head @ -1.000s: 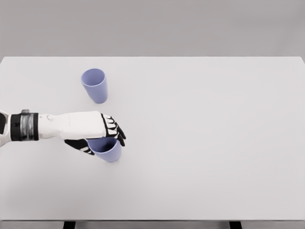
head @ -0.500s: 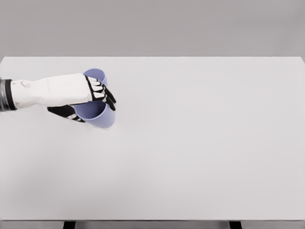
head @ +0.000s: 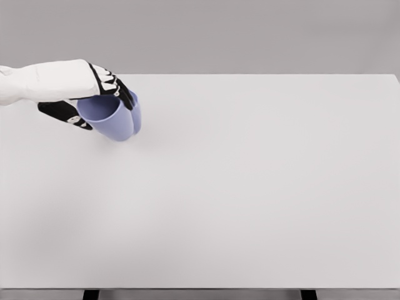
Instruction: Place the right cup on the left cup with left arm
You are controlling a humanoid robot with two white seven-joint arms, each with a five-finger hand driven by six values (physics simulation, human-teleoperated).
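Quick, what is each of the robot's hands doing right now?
Left hand: closed around a purple cup, held beside the other purple cup.
Right hand: not in view.

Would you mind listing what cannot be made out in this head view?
- Standing cup: mostly hidden behind the held cup and the left hand; only a sliver shows.
- Whether the held cup touches the standing one or the table: one view cannot settle it.
- Left arm: cut off by the left edge.
- Right arm: out of view.
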